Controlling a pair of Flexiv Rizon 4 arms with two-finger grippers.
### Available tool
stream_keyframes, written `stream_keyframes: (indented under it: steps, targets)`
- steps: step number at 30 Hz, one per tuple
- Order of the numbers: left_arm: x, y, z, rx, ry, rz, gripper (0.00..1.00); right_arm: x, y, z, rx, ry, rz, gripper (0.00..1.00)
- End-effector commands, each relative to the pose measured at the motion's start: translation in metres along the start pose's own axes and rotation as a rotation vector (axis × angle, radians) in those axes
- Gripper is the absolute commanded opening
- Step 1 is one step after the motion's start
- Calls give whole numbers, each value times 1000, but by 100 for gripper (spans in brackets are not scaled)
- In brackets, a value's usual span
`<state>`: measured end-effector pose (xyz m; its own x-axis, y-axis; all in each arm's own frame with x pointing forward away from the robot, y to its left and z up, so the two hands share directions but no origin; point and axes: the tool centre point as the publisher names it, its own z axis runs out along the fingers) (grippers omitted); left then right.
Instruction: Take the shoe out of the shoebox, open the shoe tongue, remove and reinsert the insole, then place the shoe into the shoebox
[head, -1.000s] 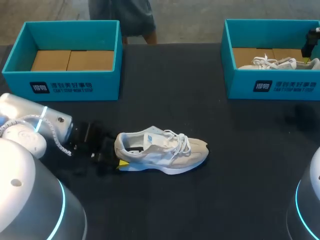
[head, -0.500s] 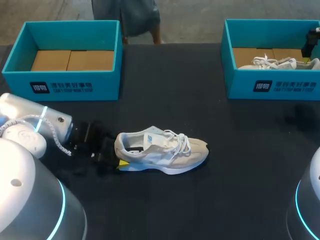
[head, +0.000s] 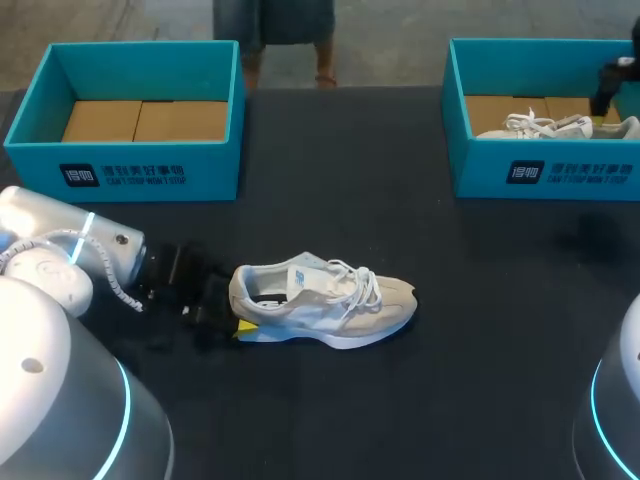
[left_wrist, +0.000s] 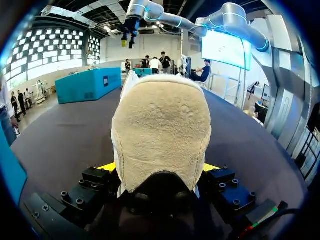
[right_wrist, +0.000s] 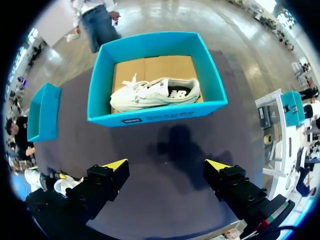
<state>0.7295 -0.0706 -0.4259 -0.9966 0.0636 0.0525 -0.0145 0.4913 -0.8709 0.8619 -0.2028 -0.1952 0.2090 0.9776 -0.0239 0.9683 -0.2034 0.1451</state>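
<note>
A white and beige sneaker lies on its sole in the middle of the black table, toe pointing right. My left gripper sits low at its heel. In the left wrist view the beige heel fills the space between the two yellow-tipped fingers, which press on it from both sides. My right gripper hangs high over the table just in front of the right teal shoebox. In its own view the right gripper stands wide open with nothing between its fingers, looking down on that shoebox.
A second white sneaker lies inside the right shoebox on brown cardboard. The left teal shoebox at the back left shows only its cardboard floor. Bare black tabletop lies between the shoe and the boxes.
My right gripper has shifted slightly to the left above the table in front of the right shoebox. The left arm and the sneaker have not moved.
</note>
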Motion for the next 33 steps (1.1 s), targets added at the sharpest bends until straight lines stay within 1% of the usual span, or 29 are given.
stream_keyframes:
  steps: [1,9,15,19,22,23,24,26,28,31,32,33]
  targets:
    - [-2,1,3,-2,1,0,0,28,-12,2,-3,-68,35,100]
    - [-2,1,3,-2,1,0,0,77,-49,-2,-15,-80,54,100]
    - [-2,1,3,-2,1,0,0,108,-77,-3,-9,-74,53,100]
    - [-2,1,3,-2,1,0,0,127,-94,-5,-6,-72,43,100]
    - [-2,1,3,-2,1,0,0,137,-102,-5,-2,-71,41,100]
    - [-2,1,3,-2,1,0,0,148,-110,-5,0,-77,39,100]
    - [-2,1,3,-2,1,0,0,150,-111,-5,0,-78,39,100]
    - [-2,1,3,-2,1,0,0,166,-121,-4,5,-82,23,100]
    - [-2,1,3,-2,1,0,0,177,-128,-2,11,-79,10,100]
    - [-2,1,3,-2,1,0,0,199,-139,5,21,-78,-22,100]
    - [-2,1,3,-2,1,0,0,199,-139,5,21,-78,-22,100]
    - [-2,1,3,-2,1,0,0,212,-145,8,21,-86,-30,100]
